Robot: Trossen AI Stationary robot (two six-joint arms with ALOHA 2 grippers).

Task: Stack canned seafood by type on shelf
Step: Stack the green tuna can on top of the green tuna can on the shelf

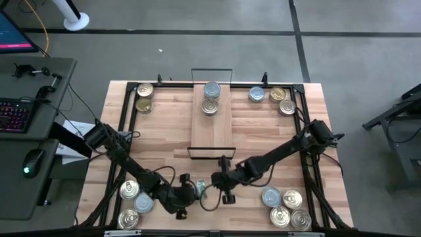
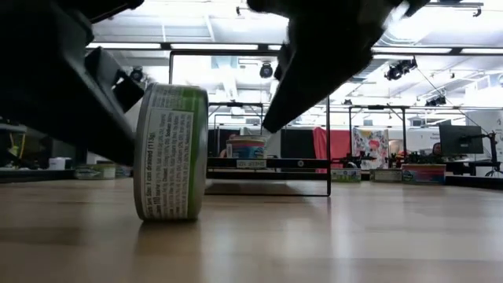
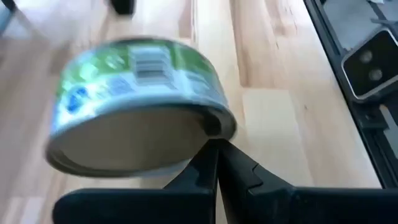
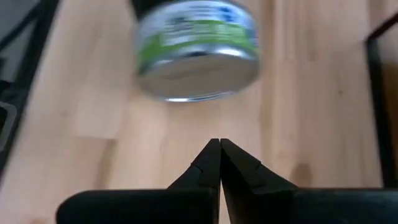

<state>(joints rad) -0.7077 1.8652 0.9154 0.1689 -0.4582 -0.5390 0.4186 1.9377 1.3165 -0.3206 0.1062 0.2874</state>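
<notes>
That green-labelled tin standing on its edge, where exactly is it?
The green-labelled tin stands in the table's near half, between the two shut pincers, just short of the shelf.

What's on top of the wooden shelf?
Two cans sit on the shelf, toward its far end: a silver-blue one and a gold one. Anything under them is hidden.

The butcher-block table (image 1: 164,141) fills the middle of the high view, with a black frame (image 1: 129,108) along its edges. At nine o'clock sits a grey side desk (image 1: 33,141) carrying a backlit keyboard (image 1: 13,115) and a mouse (image 1: 29,161). At eleven o'clock stands what may be a white post base (image 1: 75,21).
</notes>
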